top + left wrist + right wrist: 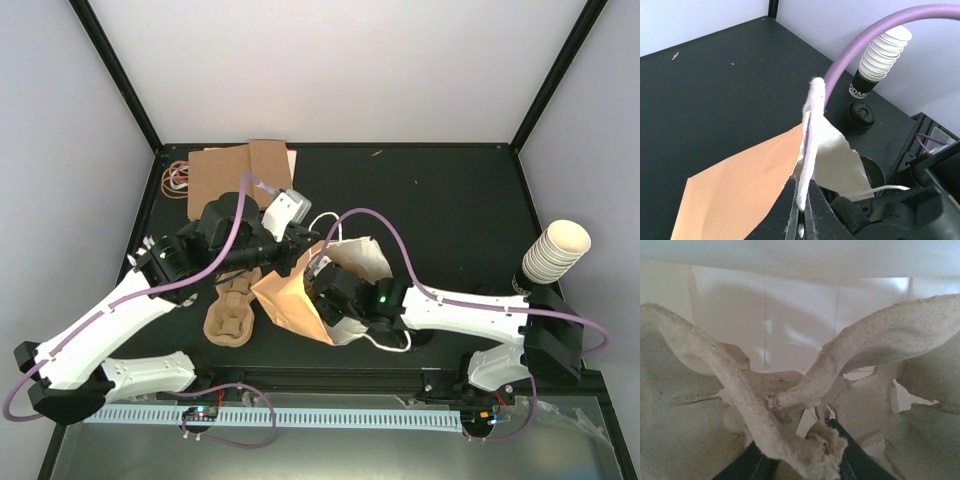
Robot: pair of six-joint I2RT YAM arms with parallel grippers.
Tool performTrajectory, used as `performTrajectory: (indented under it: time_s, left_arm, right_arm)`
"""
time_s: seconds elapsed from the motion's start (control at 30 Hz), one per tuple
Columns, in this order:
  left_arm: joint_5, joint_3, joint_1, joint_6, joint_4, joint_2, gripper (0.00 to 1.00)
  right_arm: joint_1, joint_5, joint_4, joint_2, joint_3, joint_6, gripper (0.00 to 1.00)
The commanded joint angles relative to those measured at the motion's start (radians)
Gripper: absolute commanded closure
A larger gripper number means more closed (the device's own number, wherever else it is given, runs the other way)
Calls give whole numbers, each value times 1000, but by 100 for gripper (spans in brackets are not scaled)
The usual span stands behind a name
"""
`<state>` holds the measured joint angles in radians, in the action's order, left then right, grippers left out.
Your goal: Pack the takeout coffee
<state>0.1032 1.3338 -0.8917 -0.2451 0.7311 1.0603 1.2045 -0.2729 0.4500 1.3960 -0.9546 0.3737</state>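
Top external, Sam: left tool [303, 240] pinches the paper bag's [290, 300] rim. Risk?
Left wrist, Jo: thin rim could tear; black lids stand outside, beside the cup stack [885, 55].
Right wrist: right tool [805, 460] pinches the pulp tray [880, 335] inside the bag; may snag.

The black table [450, 200] has flat brown paper [235, 170] and some rubber bands [177, 178] at its far left corner. A brown cup tray [230, 315] lies near the left, beside a paper bag [290, 300] in the middle. By the right edge stands a stack of cream cups [557, 250], with black lids [858, 116] just beside it.
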Motion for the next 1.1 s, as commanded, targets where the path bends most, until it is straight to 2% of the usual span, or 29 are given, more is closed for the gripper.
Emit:
performTrajectory:
  time_s: [0.0,0.23,0.53,0.8,1.07]
  left_arm:
    - [60,18,-4,-13,-93,-18,98]
    - [104,-31,-4,-21,-134,-39,99]
    - [97,-53,-4,-9,-126,-91,99]
    - [82,-69,-4,-4,-114,-128,99]
    - [114,-53,-4,18,-107,-148,98]
  right_arm:
    - [-4,27,11,48,-20,4,75]
    - [-50,114,-83,86,1,-9,75]
    - [-54,124,-191,143,33,-54,76]
    - [-54,104,-261,124,88,-110,76]
    - [-53,137,-264,160,86,-167,76]
